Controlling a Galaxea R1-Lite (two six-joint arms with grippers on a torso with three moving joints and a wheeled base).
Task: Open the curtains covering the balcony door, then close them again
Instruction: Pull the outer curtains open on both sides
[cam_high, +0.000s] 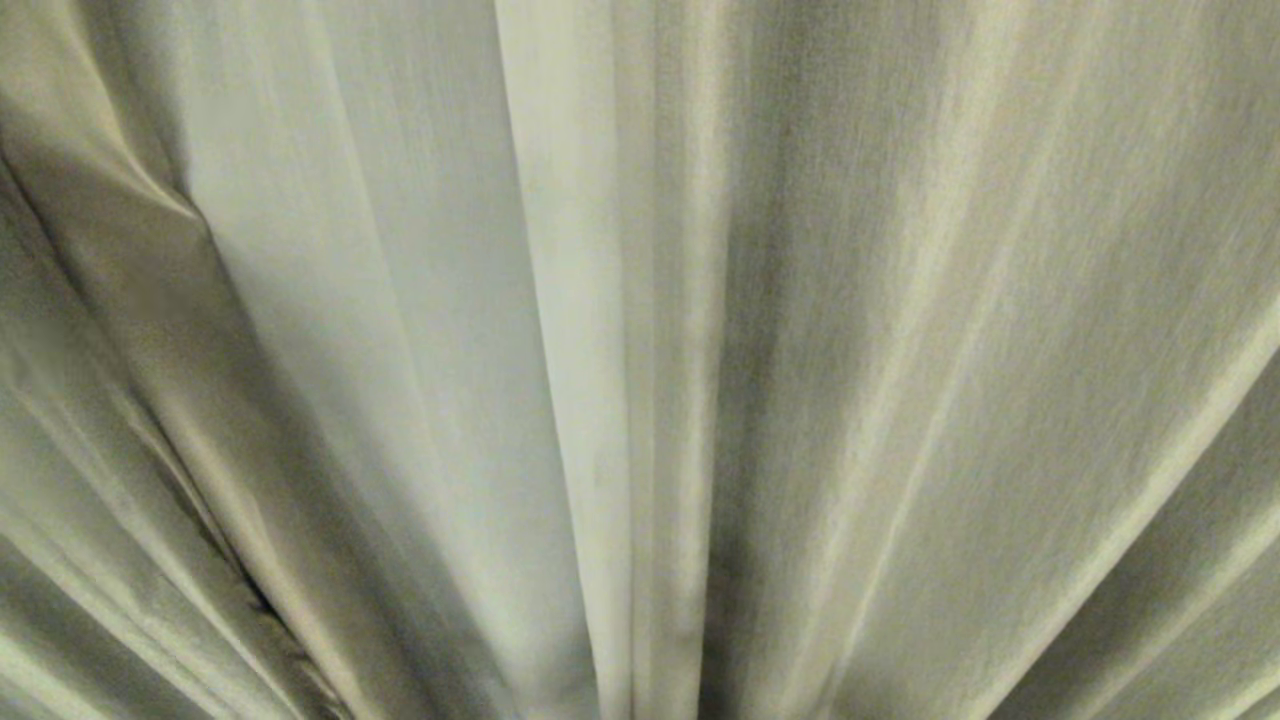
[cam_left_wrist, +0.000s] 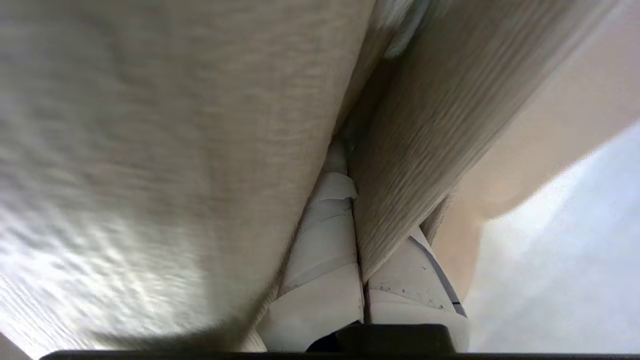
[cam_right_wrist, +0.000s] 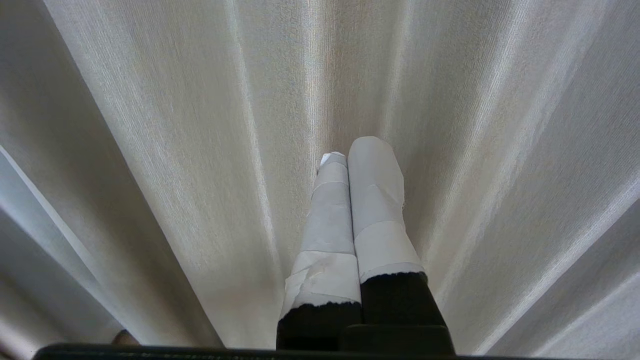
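Note:
The cream pleated curtains (cam_high: 900, 350) fill the whole head view, and an overlapping panel edge (cam_high: 570, 300) runs down the middle. The balcony door is hidden behind them. Neither arm shows in the head view. In the left wrist view my left gripper (cam_left_wrist: 350, 165) is shut on a fold of curtain (cam_left_wrist: 415, 150). That fold runs in between the two white-taped fingers (cam_left_wrist: 325, 250), and more fabric (cam_left_wrist: 150, 125) drapes over one side. In the right wrist view my right gripper (cam_right_wrist: 357, 150) is shut with nothing in it, pointing at the curtain (cam_right_wrist: 175, 125) just ahead.
Beside the gripped fold in the left wrist view lie a tan band (cam_left_wrist: 550, 140) and a pale bright patch (cam_left_wrist: 575, 260); I cannot tell what they are. A dark gap between folds (cam_high: 240, 570) shows low on the left of the head view.

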